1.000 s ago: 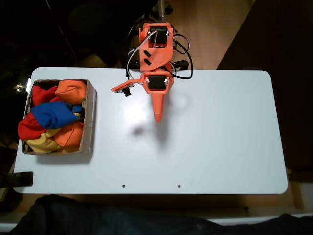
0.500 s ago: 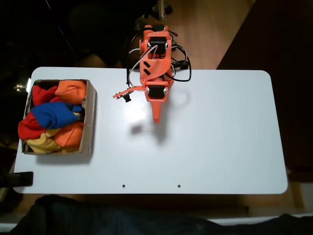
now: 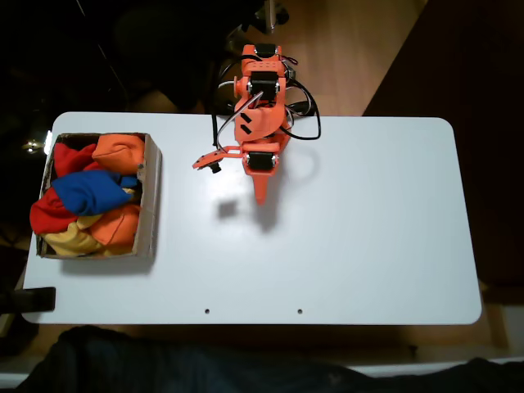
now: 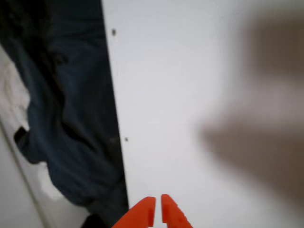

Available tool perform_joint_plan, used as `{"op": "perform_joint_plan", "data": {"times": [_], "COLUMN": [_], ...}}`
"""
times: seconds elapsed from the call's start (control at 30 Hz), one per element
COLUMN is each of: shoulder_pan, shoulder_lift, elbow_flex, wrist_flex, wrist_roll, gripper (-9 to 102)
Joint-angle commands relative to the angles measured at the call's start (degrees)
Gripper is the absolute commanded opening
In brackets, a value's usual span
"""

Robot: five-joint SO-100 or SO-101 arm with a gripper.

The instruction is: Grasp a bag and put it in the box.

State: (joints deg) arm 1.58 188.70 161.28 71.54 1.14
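Bag [image 3: 88, 191] already in box [image 3: 150, 196], on top of other bags, at 9 o'clock from gripper [image 3: 261, 196]; well apart. Fingertips [image 4: 146, 210] nearly together, holding nothing, above bare table [image 3: 368, 229]

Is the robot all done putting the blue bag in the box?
It looks done. The blue bag lies in the box, on top of orange, red and yellow bags. The gripper is shut and holds nothing, over bare table. No bags are left outside.

A white table [image 3: 368, 246] carries the box [image 3: 150, 205] at its left end.
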Motion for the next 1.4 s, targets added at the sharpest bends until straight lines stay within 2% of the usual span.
{"op": "perform_joint_plan", "data": {"times": [0.0, 0.43, 1.37], "shoulder_pan": [0.5, 1.5, 2.5], "shoulder_lift": [0.1, 0.1, 0.1], "elbow_flex": [0.1, 0.4, 6.5], "wrist_flex": [1.3, 7.7, 6.0], "wrist_roll": [-0.3, -5.1, -2.9], "gripper": [0, 0, 0]}}
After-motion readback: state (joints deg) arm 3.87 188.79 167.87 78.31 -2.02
